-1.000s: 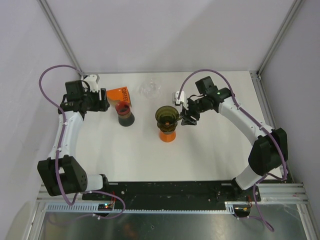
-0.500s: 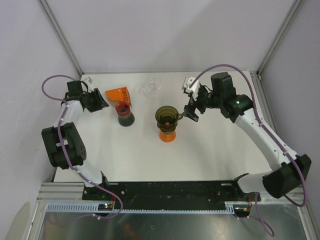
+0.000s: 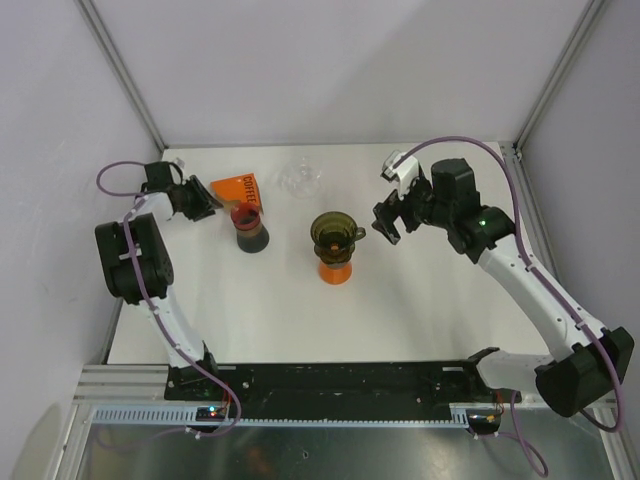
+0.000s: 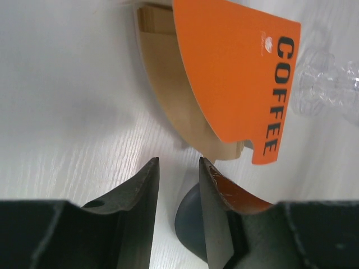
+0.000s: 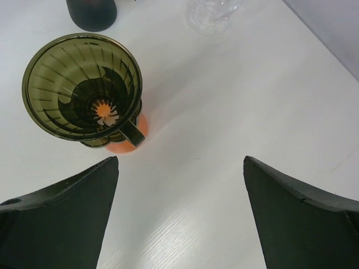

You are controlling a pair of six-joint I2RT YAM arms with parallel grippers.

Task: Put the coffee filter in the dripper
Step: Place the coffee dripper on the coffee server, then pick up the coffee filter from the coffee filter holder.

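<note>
The coffee filter (image 4: 165, 95), thin tan paper, lies tucked under its orange sleeve (image 4: 235, 73) near the back-left corner of the bench (image 4: 67, 84). It is probably featherlight, limp and easily creased, so pinch its exposed curved edge. The left pincer (image 4: 178, 163) hovers just before it, narrow and empty. The right pincer (image 5: 180, 162) gapes wide beside the dripper (image 5: 61, 73), mid-bench.

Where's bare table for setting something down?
Biggest free patch: the near half of the table, from the dripper down to the near edge. Right of the dripper is bare too, but the right gripper hangs over it. Crowded: far left, where the filter box, dark cup and left gripper bunch up.
</note>
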